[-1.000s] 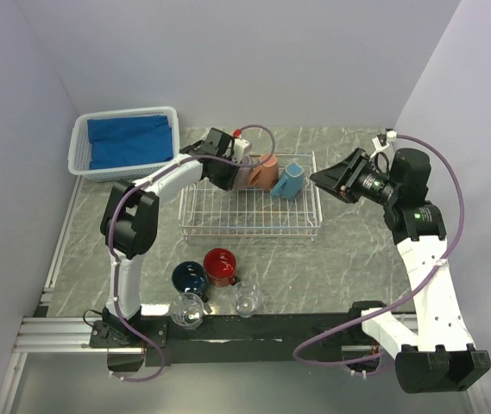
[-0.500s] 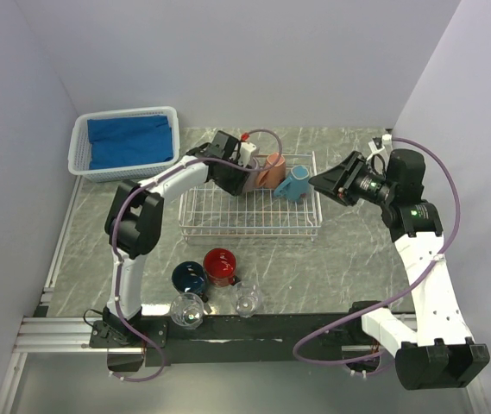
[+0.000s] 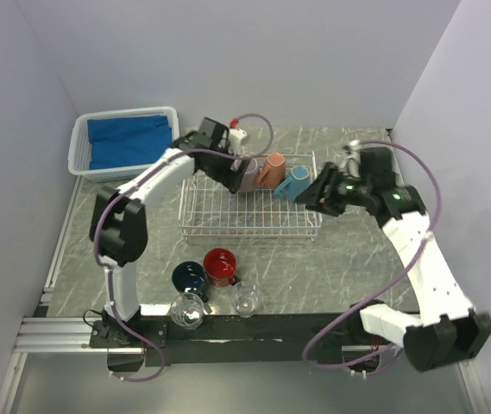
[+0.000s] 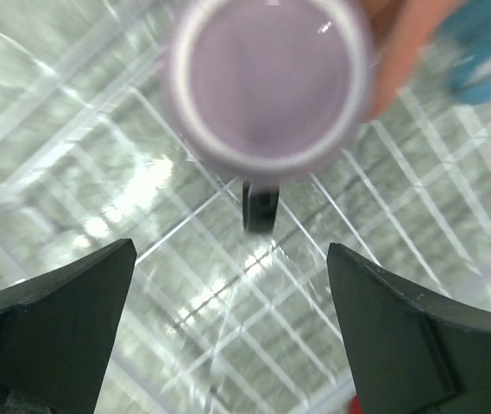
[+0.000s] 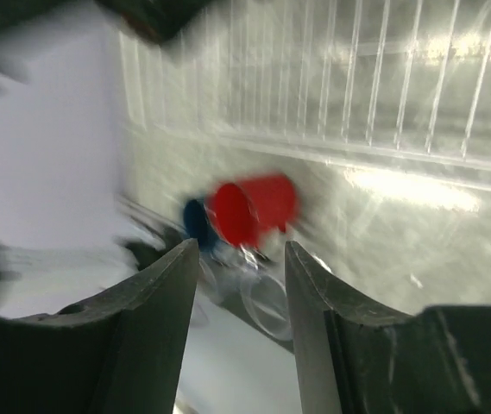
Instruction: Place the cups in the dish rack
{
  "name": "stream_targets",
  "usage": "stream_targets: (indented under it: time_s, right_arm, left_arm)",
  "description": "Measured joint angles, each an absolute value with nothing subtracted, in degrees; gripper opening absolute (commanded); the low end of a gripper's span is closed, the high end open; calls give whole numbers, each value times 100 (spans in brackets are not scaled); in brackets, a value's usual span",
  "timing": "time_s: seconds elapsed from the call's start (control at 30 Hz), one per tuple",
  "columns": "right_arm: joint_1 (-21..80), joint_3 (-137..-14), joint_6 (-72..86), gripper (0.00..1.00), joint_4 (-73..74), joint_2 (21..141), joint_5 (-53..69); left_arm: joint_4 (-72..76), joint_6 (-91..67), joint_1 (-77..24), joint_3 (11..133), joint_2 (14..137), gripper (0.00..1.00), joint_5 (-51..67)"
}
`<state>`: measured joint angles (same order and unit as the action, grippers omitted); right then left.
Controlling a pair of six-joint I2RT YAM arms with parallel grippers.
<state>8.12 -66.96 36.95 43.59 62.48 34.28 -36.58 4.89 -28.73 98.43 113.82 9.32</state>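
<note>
The white wire dish rack [image 3: 249,220] holds three cups along its far side: a mauve cup [image 3: 248,169], a salmon-orange cup [image 3: 271,170] and a light-blue cup [image 3: 294,183]. My left gripper [image 3: 234,177] hovers open just left of the mauve cup [image 4: 267,82], which stands upside down on the rack wires [image 4: 185,259], clear of both fingers [image 4: 55,336]. My right gripper [image 3: 304,197] hangs open and empty over the rack's right end. Its blurred wrist view looks toward the red cup [image 5: 254,207], the navy cup [image 5: 198,220] and a clear glass [image 5: 267,297].
On the table in front of the rack sit the navy cup [image 3: 189,278], the red cup [image 3: 220,266] and two clear glasses [image 3: 188,309] [image 3: 246,297]. A white plastic basket [image 3: 79,147] with blue cloth stands at the back left. Walls close in on both sides.
My left gripper has opened and let go of the mauve cup in the rack, then drawn back a little. My right arm has swung left toward the rack's right end.
</note>
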Motion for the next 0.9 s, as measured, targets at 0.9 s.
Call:
stream_targets:
  time_s: [0.9]
  right_arm:
    - [4971, -9795, 1911, 50, 6539, 10639, 856]
  left_arm:
    - [-3900, -526, -768, 8646, 7975, 99, 2840]
